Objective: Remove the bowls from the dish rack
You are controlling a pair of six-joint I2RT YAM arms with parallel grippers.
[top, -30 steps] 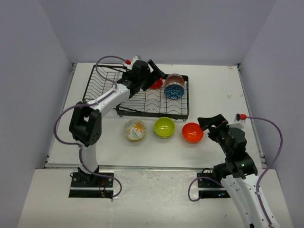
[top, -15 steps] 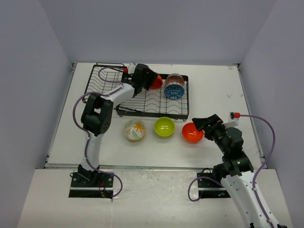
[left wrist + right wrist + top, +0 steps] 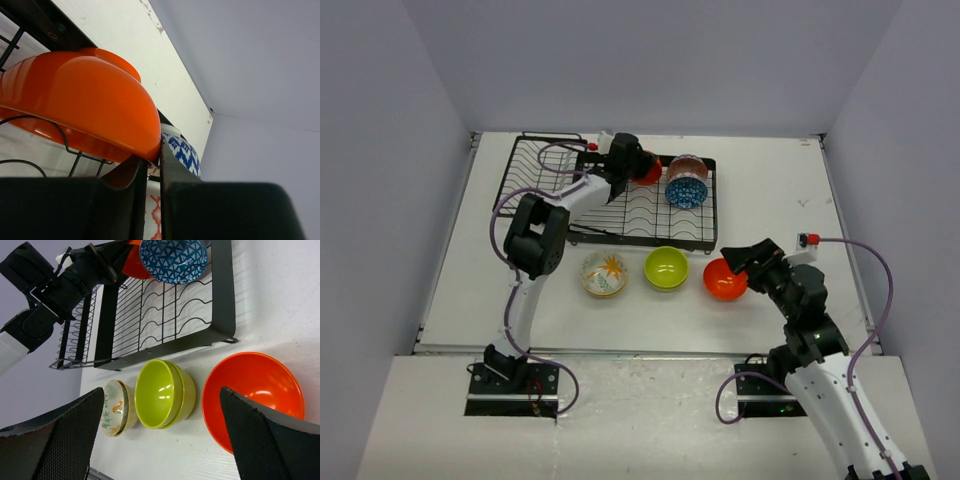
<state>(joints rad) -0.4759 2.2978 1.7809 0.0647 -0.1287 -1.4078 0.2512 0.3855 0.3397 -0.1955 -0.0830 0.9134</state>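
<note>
At the far side of the dish rack (image 3: 640,243), the left pincer (image 3: 152,160) is clamped on the rim of the orange bowl (image 3: 85,105), which stands on edge between the wires, glossy, its outer side and foot showing, just beside the blue patterned bowl (image 3: 182,152); this arm is much the nearer, and straight up looks the way out. The right pincer (image 3: 162,390) gapes wide above the second orange bowl (image 3: 255,395) on the table, well apart

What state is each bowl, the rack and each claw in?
Rack: three bowls inside.
Orange bowl in rack: on edge.
Blue bowl: on edge in rack.
Pink bowl: in rack behind blue bowl.
Flowered bowl: on table.
Green bowl: on table.
Orange bowl on table: upright, unheld.
Left claw: shut on orange bowl in rack.
Right claw: open, empty.
</note>
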